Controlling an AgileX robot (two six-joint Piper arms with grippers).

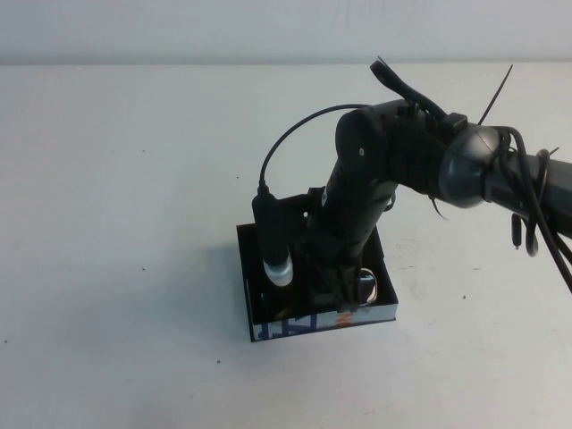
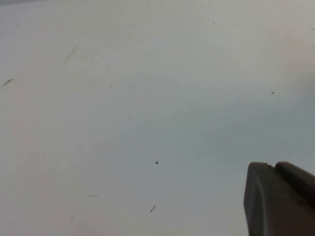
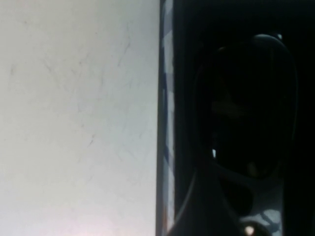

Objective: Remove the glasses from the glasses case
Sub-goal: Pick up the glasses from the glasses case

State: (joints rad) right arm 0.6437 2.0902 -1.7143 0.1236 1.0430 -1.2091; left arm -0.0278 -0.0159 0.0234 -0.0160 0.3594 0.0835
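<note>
The glasses case (image 1: 253, 284) is a shallow black box in the middle of the table, with its white, blue-printed side (image 1: 299, 328) facing me. My right gripper (image 1: 332, 299) reaches down inside it, over the glasses. One greyish reflective lens (image 1: 371, 288) shows beside the gripper. In the right wrist view a dark lens of the glasses (image 3: 246, 98) lies in the case, with the case's printed wall (image 3: 167, 123) beside it. My left gripper (image 2: 273, 167) is shut and empty above bare table. It does not show in the high view.
The white table (image 1: 107, 223) surrounds the case on all sides. The right arm (image 1: 420, 152) and its cables stretch in from the right, and the wrist camera's cable (image 1: 286, 143) arches above the case.
</note>
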